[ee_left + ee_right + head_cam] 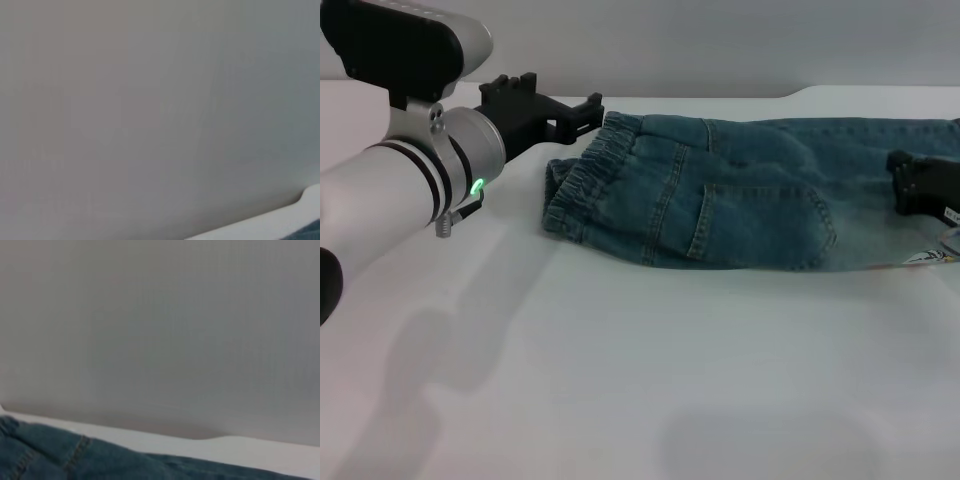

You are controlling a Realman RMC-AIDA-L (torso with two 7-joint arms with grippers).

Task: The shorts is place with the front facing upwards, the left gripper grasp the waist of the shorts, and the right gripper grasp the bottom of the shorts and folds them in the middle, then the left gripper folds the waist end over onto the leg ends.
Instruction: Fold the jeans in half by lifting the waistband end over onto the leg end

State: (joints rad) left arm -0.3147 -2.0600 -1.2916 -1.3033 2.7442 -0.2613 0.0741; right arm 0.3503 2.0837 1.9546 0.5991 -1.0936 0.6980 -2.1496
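Observation:
The teal-blue denim shorts [740, 190] lie folded lengthwise on the white table, a patch pocket facing up. The gathered waist of the shorts [582, 185] points left. The bottom of the shorts runs past the right border of the head view and its hems are out of sight. My left gripper [590, 112], on the green-lit arm, is at the far upper corner of the waistband, just beside it. My right gripper [912, 182] sits low over the denim near the right border. The right wrist view shows a strip of the shorts [100, 460], and a sliver of the shorts [309, 234] shows in the left wrist view.
The white table [620, 380] stretches bare in front of the shorts. Its far edge [720, 95] runs just behind them, against a grey wall. A patterned whitish patch shows at the near edge of the denim at the right.

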